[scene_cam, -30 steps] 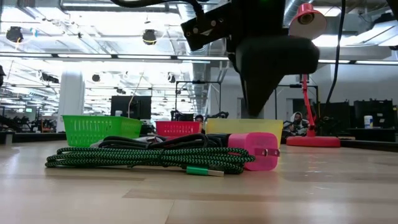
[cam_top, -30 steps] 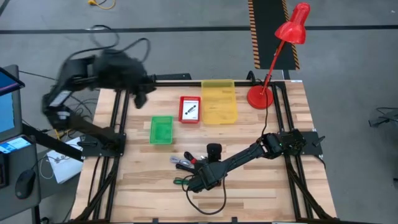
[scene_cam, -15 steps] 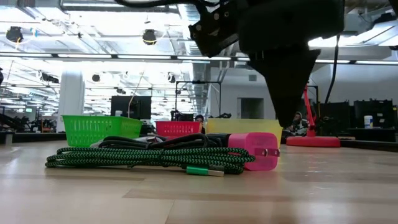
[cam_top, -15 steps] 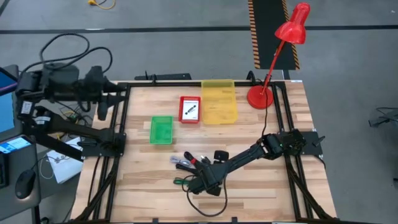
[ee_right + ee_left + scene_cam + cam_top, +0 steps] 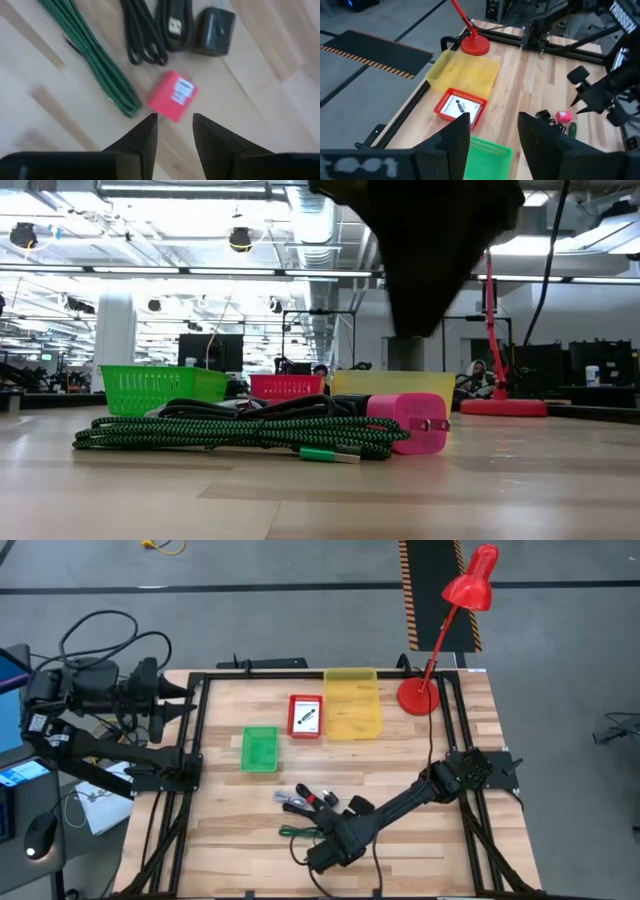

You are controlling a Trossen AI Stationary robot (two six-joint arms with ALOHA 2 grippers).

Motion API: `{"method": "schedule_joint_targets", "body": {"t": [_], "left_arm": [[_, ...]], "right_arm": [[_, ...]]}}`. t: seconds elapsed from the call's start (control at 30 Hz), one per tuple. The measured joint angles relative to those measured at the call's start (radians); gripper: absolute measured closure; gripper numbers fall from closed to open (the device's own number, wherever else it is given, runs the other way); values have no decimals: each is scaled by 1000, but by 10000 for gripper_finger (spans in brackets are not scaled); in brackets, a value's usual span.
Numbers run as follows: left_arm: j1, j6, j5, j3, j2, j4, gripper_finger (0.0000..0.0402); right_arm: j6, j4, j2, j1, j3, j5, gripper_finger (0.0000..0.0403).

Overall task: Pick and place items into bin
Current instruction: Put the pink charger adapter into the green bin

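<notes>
A braided green cable and smooth black (image 5: 142,35) cables lie coiled on the wooden counter (image 5: 420,750) beside a boxy pink charger (image 5: 172,95). Right gripper (image 5: 172,132) hovers above, fingers parted, empty; left gripper (image 5: 492,132) open off-counter.

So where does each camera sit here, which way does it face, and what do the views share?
High view: above the table, looking straight down; both arms show.
Low view: at tabletop height, looking level across at the green cable and pink charger; a dark arm hangs above.
Left wrist view: off the table's edge, facing across the bins; own open fingers show.
Right wrist view: looking down past own open fingers at the charger.
Shared: charger and cable appear in the low and right wrist views.
</notes>
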Motion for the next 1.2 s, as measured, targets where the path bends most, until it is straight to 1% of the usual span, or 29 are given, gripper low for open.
{"method": "schedule_joint_targets", "body": {"t": [0.1,0.2,0.5,0.67,0.77,1.2], "left_arm": [[0,16,3,-9,0,-2,248],[0,22,8,-22,1,-4,248],[0,42,9,-49,1,-18,248],[0,42,9,-49,1,-28,248],[0,42,9,-49,1,-37,248],[0,41,9,-48,1,-39,248]], "right_arm": [[27,46,0,-10,6,-7,283],[29,85,0,-27,7,-41,273],[39,50,0,-72,7,-87,207],[53,27,5,-88,-7,-115,182],[54,25,7,-87,-8,-115,177],[87,26,7,-86,-9,-112,181]]}}
